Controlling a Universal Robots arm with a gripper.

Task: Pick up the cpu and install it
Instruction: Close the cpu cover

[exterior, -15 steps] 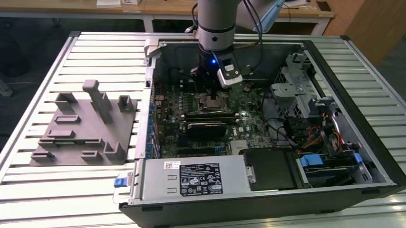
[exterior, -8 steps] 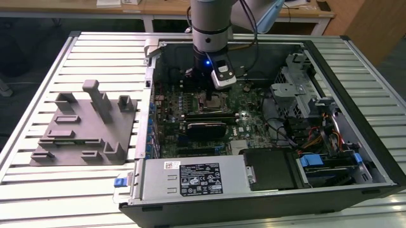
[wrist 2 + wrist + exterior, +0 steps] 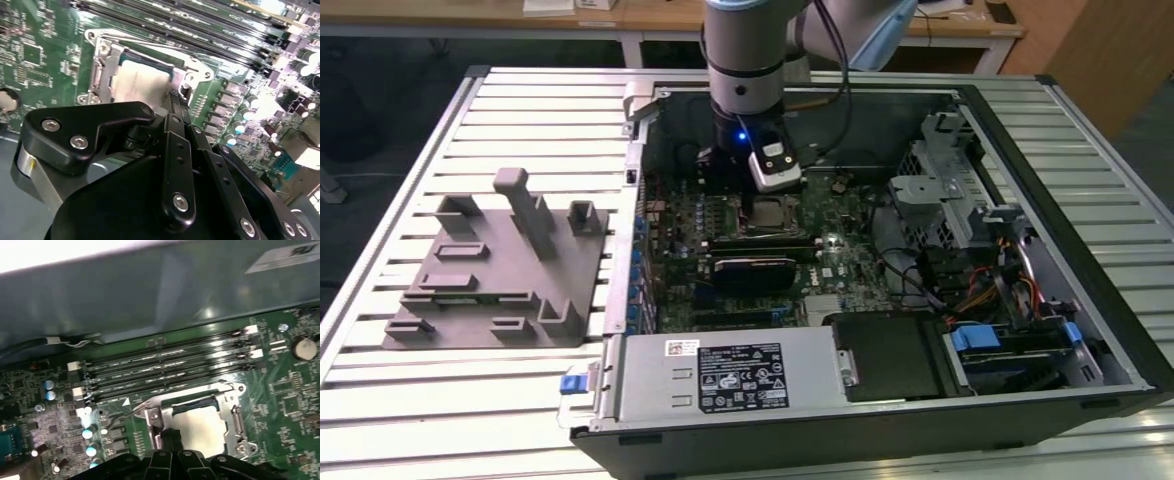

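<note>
The cpu (image 3: pixel 142 82) lies flat inside the square metal-framed socket (image 3: pixel 100 65) on the green motherboard, its silver top facing up. The exterior view shows the cpu (image 3: pixel 771 212) just below the arm's wrist, and the first wrist view shows the cpu (image 3: pixel 200 427) within the frame. My gripper (image 3: pixel 175 98) hovers just above one edge of the socket, its black fingers pressed together with nothing between them. In the first wrist view the gripper (image 3: pixel 170 437) stands beside the cpu's edge. From the exterior view the gripper (image 3: pixel 767 188) hangs low inside the open computer case.
Long memory slots (image 3: pixel 165 365) run beside the socket. A black heatsink block (image 3: pixel 754 270) sits nearer the case front, with the power supply (image 3: pixel 720 375) and drive cage (image 3: pixel 947 190) around it. A grey fixture (image 3: pixel 494 260) stands on the slatted table at the exterior view's left.
</note>
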